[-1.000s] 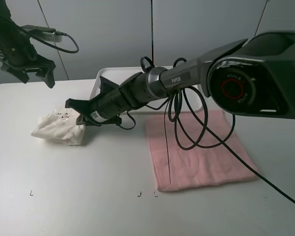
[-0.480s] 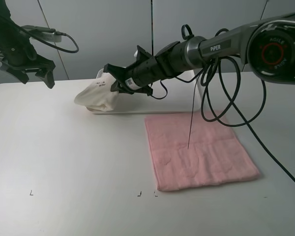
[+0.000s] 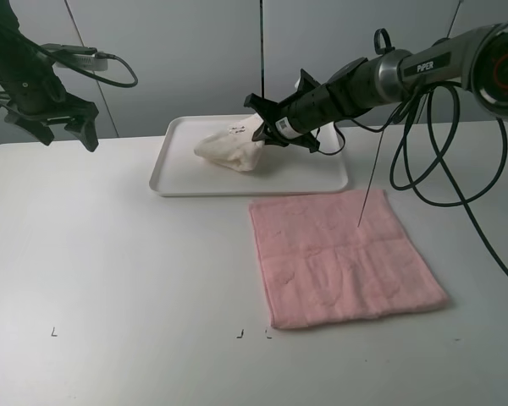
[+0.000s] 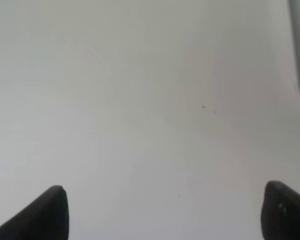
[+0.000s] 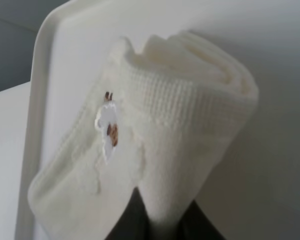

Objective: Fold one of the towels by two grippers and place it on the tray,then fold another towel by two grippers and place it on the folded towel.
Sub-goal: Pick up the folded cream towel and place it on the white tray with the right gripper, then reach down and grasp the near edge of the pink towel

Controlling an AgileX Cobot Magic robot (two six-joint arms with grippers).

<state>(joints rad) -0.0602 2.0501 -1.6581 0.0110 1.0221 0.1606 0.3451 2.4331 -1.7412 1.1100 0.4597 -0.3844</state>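
Observation:
A folded white towel [image 3: 230, 149] with a small printed patch hangs over the white tray [image 3: 178, 173] at the back of the table. My right gripper [image 3: 265, 129] is shut on the towel's right end and holds it just above or on the tray floor. The right wrist view shows the folded towel [image 5: 155, 145] pinched between my fingers, with the tray rim [image 5: 37, 85] beside it. A pink towel [image 3: 339, 254] lies flat on the table in front of the tray. My left gripper [image 3: 63, 127] is open and empty, raised at the far left; its fingertips [image 4: 50, 212] frame bare table.
The right arm's black cables [image 3: 423, 152] loop over the table to the right of the pink towel. The white table [image 3: 110, 271] stretches left and front of the pink towel, with small black corner marks [image 3: 53, 331] near its front edge.
My right gripper has carried the white towel from the table's left side up and rightward to over the tray. The left arm has not moved.

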